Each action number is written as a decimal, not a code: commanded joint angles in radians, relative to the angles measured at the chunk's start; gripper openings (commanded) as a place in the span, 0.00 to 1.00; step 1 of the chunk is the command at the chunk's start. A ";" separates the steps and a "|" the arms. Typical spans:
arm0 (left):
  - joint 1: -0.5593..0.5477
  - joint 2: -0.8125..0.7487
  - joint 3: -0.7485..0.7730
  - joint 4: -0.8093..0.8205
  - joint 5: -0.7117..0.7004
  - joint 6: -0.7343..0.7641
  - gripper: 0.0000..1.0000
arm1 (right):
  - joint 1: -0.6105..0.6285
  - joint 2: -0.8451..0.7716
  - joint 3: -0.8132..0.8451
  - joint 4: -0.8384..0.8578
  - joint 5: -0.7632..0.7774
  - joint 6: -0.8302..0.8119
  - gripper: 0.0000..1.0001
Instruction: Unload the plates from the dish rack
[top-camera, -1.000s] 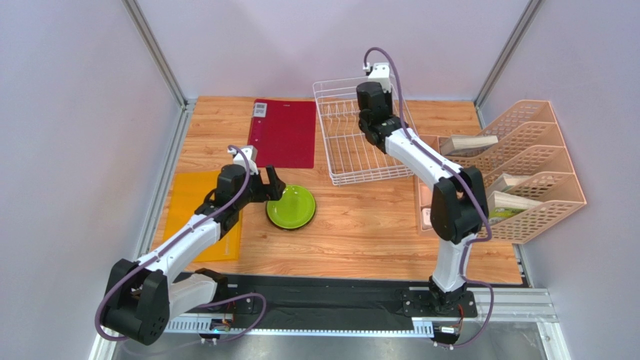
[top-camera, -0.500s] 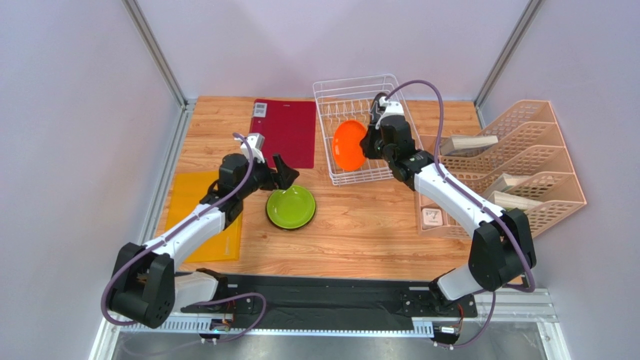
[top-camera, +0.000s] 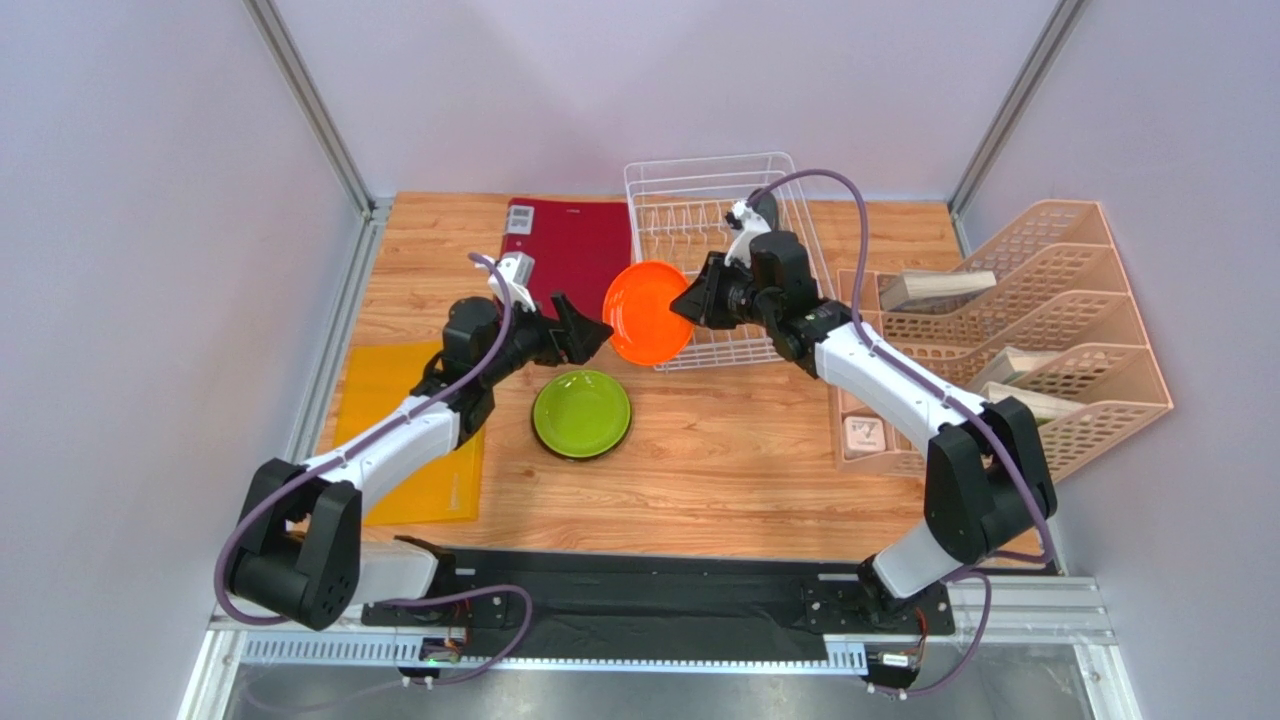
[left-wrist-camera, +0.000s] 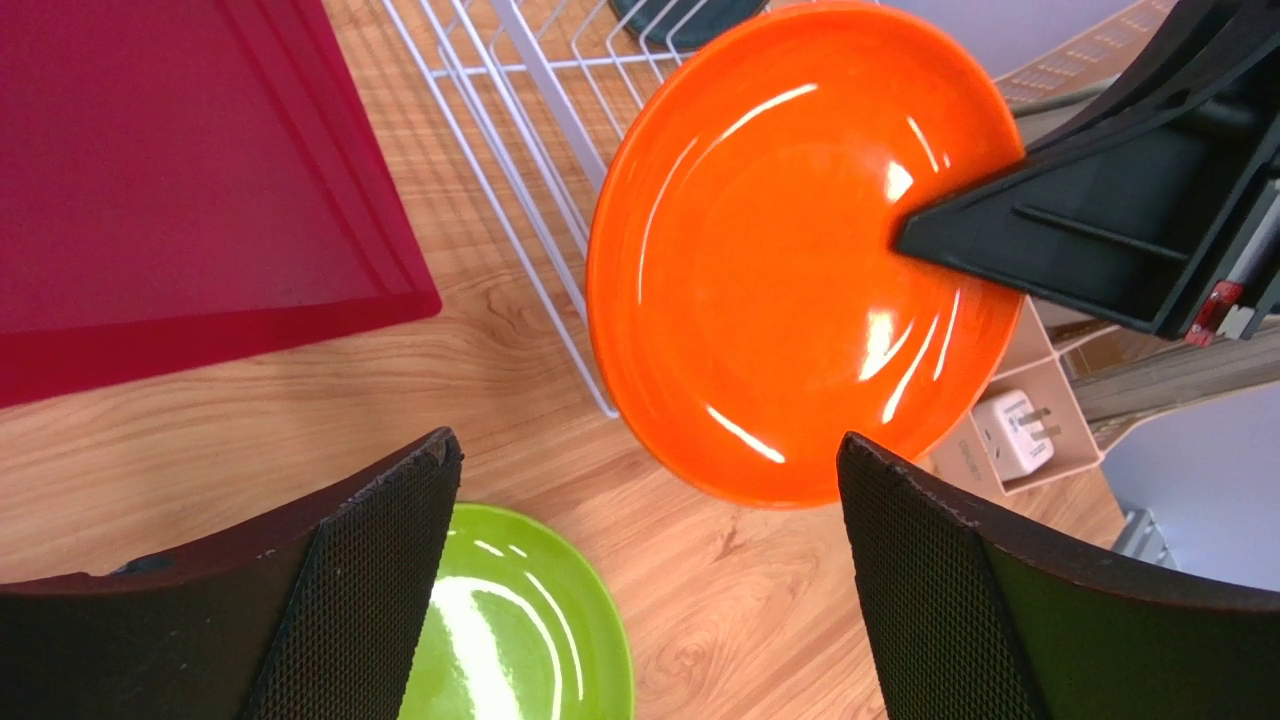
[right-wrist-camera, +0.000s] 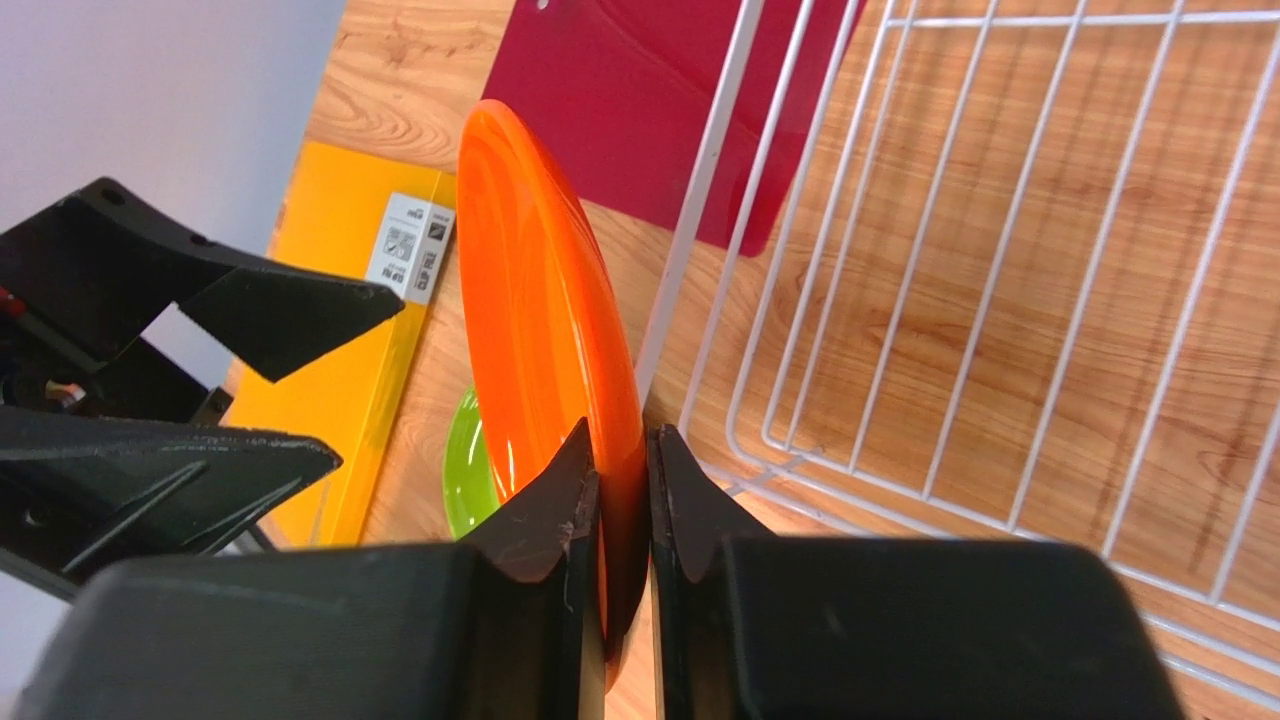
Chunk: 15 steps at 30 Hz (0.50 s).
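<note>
My right gripper is shut on the rim of the orange plate and holds it on edge in the air, just left of the white wire dish rack. In the right wrist view the fingers pinch the plate at my gripper. My left gripper is open and empty, facing the orange plate a little apart from it. The lime green plate lies flat on the table below. A dark plate edge shows inside the rack. The dark red plate is out of view.
A dark red folder lies left of the rack and a yellow folder lies at the left edge. Peach lattice file trays with papers stand at the right, with a white charger in a box beside them. Grey walls close three sides.
My right gripper took the orange plate out of the rack and carried it left. My left gripper rose from the green plate and turned toward the orange plate.
</note>
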 joint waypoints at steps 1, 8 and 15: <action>-0.007 0.015 0.041 0.094 0.018 -0.027 0.99 | 0.002 0.011 0.050 0.074 -0.092 0.035 0.00; -0.009 0.033 0.038 0.127 0.024 -0.042 0.96 | 0.002 0.053 0.070 0.120 -0.222 0.069 0.00; -0.011 0.039 0.016 0.171 0.016 -0.051 0.82 | 0.000 0.094 0.056 0.238 -0.354 0.161 0.00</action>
